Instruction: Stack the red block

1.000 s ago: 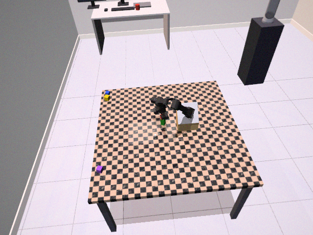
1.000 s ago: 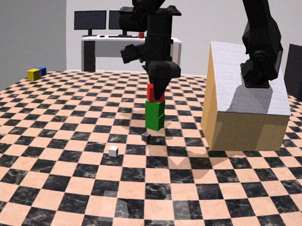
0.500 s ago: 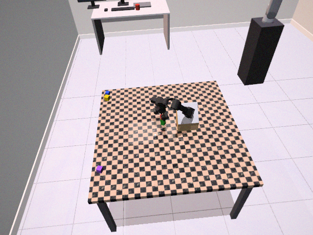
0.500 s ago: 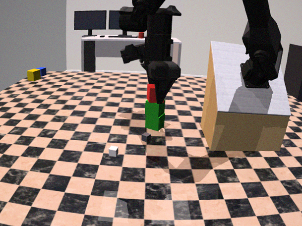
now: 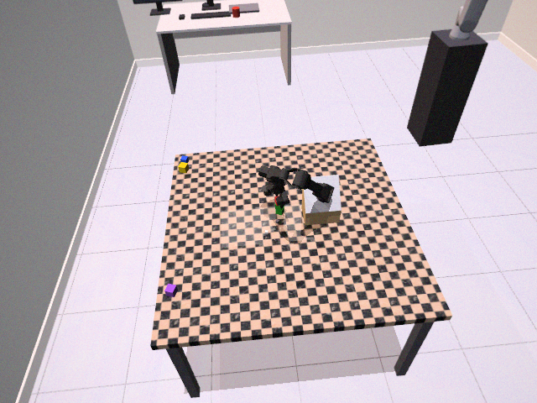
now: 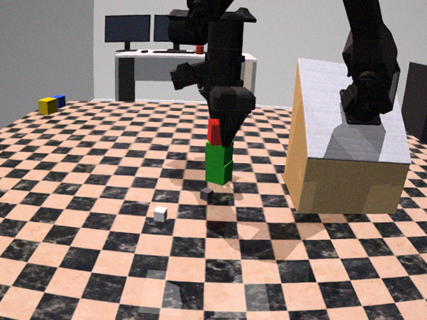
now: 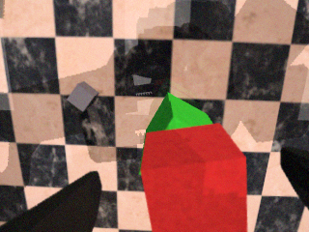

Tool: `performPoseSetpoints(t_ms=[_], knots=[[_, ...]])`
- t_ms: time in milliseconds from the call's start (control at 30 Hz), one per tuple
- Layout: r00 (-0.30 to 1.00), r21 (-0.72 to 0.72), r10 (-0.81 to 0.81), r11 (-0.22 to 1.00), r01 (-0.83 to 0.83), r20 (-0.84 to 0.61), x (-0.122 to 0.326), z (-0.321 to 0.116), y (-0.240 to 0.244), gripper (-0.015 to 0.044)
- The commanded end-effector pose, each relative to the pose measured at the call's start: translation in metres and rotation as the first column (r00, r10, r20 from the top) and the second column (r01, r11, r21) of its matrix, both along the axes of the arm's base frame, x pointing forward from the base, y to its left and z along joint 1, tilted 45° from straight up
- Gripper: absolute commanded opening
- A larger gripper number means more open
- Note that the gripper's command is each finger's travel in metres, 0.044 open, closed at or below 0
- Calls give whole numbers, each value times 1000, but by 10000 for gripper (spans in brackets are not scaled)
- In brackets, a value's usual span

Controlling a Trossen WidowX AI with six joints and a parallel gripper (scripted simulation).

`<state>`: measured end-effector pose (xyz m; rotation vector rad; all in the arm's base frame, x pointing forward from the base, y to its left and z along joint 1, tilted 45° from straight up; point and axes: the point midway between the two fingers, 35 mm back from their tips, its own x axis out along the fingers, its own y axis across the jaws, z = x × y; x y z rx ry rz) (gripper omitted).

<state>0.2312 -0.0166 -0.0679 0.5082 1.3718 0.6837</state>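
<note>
The green tower (image 5: 278,210) (image 6: 217,163) (image 7: 188,113) stands upright on the checkered table, two blocks high, with a slight offset between its blocks. The red block (image 5: 276,200) (image 6: 213,132) (image 7: 193,193) sits level on top of it, turned a little relative to the upper green block. My gripper (image 6: 221,137) (image 7: 188,168) is open and points down around the red block. In the wrist view its fingers stand wide on both sides, with gaps to the block. In the exterior view the near finger hides part of the red block, and the far finger is hidden.
A small dark grey cube (image 6: 206,193) (image 7: 82,97) and a white cube (image 6: 160,213) lie in front of the tower. The arm's sloped base box (image 5: 323,217) (image 6: 350,186) stands to the right. Yellow (image 5: 183,167), blue (image 5: 184,159) and purple (image 5: 170,290) cubes lie near the left edge.
</note>
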Motion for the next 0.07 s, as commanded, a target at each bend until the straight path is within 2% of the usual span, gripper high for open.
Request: performPoseSetpoints(t_ms=[0,33], knots=[[1000,0,0,1000,0,0,0,0,0,440],[1000,0,0,1000,0,0,0,0,0,440]])
